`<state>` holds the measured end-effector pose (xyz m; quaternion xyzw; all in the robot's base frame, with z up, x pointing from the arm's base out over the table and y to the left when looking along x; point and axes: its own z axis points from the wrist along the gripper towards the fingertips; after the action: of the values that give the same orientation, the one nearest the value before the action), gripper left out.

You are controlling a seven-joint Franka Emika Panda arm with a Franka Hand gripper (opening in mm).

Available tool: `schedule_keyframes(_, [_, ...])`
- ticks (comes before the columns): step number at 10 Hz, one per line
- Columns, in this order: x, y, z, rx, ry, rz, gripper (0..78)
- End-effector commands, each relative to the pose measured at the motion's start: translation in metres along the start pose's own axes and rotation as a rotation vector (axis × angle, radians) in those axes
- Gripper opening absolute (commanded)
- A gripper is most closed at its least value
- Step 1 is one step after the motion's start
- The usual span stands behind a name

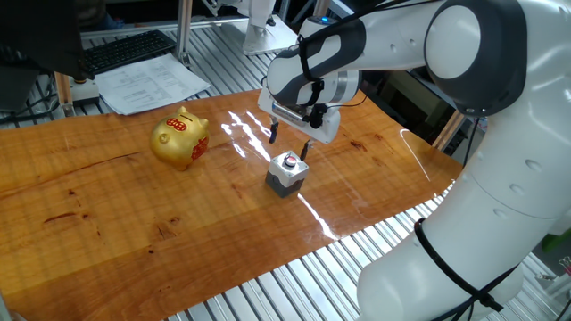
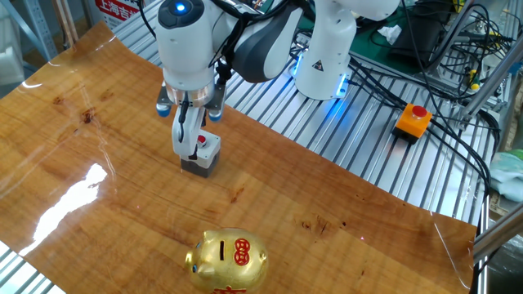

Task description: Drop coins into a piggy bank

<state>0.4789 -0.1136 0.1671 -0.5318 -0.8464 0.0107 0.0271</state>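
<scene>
One fixed view showed the glossy, varnished wooden tabletop [image 1: 134,232] streaked with white glare, and on it the shiny gold pig-shaped piggy bank [image 1: 179,138], smooth and rounded, with small ears and red marks on its back. It stood near the far left of the board, well apart from a small grey block [image 1: 286,173] with a white top and a red dot. Above that block hung the white arm's two-finger gripper [image 1: 289,142], pointed straight down from a bent, bulky wrist. Its dark fingers [image 1: 274,131] were spread wide to either side of the block's top, holding nothing.

From the other fixed view the finger spread could not be judged, since the fingers lined up one behind the other over the block [image 2: 200,156]. That camera did show the dark coin slot and a red emblem on the bank [image 2: 227,259], near the table's front edge, and an orange box with a red button [image 2: 413,120] on the ribbed metal surface [image 2: 343,147] beyond the wood.
</scene>
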Motion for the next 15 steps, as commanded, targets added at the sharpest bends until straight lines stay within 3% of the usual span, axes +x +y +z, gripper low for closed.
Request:
schedule_keyframes(1, [-0.0028,0.0045,0.0026,-0.020,0.008,0.075,77.5])
schedule_keyframes(15, [-0.0031,0.0086,0.0098,-0.034,0.015,0.078,77.5])
